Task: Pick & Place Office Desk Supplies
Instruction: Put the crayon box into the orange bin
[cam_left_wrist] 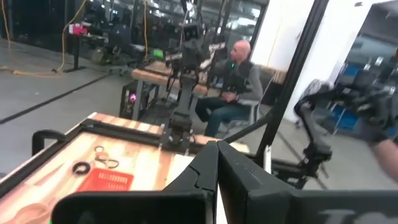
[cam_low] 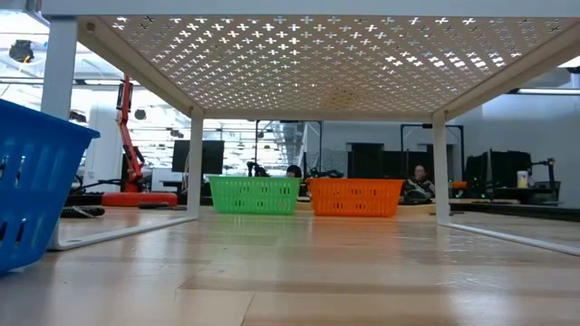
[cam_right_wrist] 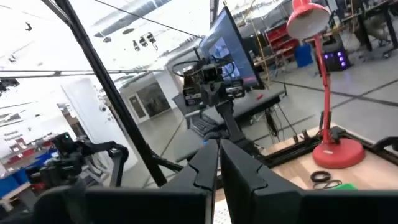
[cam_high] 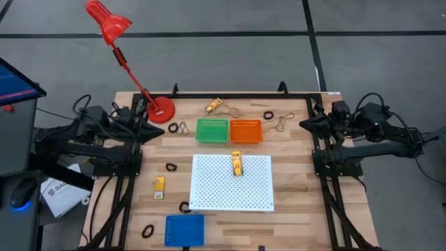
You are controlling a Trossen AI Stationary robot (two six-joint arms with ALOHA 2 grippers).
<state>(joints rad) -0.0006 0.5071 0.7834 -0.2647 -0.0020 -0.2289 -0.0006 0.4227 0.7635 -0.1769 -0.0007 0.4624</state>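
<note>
1. Both arms wait folded back at the table's sides in the high view. The left gripper (cam_high: 155,130) sits near the base of the red desk lamp (cam_high: 161,109); the right gripper (cam_high: 304,123) sits at the opposite edge. Neither touches any supply.

2. In each wrist view the jaws are closed with nothing between them: the left fingers (cam_left_wrist: 208,171) press together, and so do the right fingers (cam_right_wrist: 208,165).

3. The supplies lie scattered. One yellow block (cam_high: 237,163) rests on the white perforated board (cam_high: 232,183), a second yellow block (cam_high: 159,184) lies on the wood left of the board, and a third yellow piece (cam_high: 212,106) lies behind the green tray (cam_high: 212,130).

4. Black ring loops (cam_high: 171,167) dot the left half of the table, with one more (cam_high: 268,115) near the orange tray (cam_high: 246,130). A tan rubber band (cam_high: 295,188) lies right of the board, another (cam_high: 282,122) near the right gripper.

5. A blue tray (cam_high: 185,229) stands at the front edge (the three trays look like the likely destinations, though which item goes where I cannot tell).

6. Handling, as a judgement: the blocks look light and stiff, best pinched across their narrow sides. The bands and rings are likely soft, thin and flat against the surface, so a fingertip must get under or nip one strand, and they may slip or spring free.
</note>
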